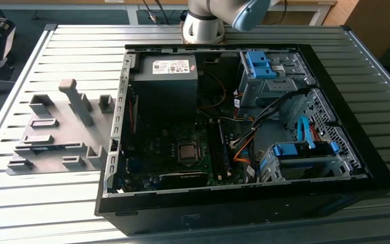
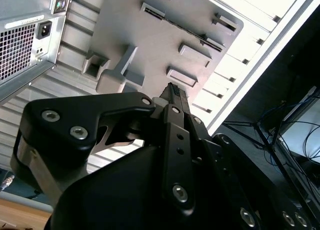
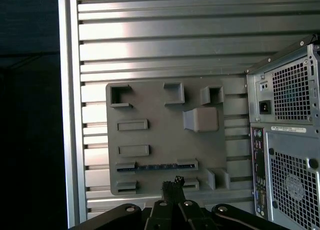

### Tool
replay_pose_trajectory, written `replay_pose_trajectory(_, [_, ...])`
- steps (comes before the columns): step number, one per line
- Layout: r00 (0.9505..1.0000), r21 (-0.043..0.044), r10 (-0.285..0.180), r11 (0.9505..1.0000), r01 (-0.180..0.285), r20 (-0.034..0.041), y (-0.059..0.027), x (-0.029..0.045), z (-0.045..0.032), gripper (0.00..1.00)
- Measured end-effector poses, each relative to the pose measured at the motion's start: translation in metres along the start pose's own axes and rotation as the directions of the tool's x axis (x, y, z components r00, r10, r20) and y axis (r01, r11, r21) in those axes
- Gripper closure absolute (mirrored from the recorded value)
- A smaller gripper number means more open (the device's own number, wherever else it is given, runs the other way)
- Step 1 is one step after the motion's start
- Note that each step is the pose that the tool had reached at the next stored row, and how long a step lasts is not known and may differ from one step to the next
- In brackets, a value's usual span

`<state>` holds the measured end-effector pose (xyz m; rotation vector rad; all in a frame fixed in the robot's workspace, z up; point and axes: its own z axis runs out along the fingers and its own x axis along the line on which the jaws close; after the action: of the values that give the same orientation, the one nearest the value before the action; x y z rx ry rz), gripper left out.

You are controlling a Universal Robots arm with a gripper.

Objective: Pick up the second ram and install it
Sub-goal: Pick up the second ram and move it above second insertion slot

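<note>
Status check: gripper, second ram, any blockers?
Gripper fingers shut, empty, aimed at fixture plate. Second ram lying in plate slot, untouched. Nothing between them.

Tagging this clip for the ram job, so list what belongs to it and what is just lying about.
Job:
- ram, seated in the grey plate
- gripper, pointed toward the plate
- motherboard slots
- case

Lying about:
- power supply
- drive cages
- cables

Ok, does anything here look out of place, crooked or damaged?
Nothing stands out. The second ram lies straight in its slot on the grey fixture plate. The open computer case sits square on the table. The gripper, shut and empty, points toward the plate without touching it.
</note>
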<state>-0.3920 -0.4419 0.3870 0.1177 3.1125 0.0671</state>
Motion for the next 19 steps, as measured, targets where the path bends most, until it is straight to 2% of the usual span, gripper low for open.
replay_pose_trajectory(6, [1.0000,0.0000,0.001,1.0000,-0.001,0.0000,0.0000,0.0000,0.0000,0.89])
replay_pose_trajectory(9, [0.9999,0.0003,0.016,0.9999,-0.016,0.0007,0.0000,0.0000,0.0000,0.89])
replay_pose_trajectory(13, [0.9976,0.0016,0.069,0.9976,-0.069,0.0031,0.0000,0.0000,0.0001,0.89])
replay_pose_trajectory(19, [0.9885,0.0035,0.151,0.9885,-0.151,0.0069,-0.0001,0.0000,0.0002,0.89])
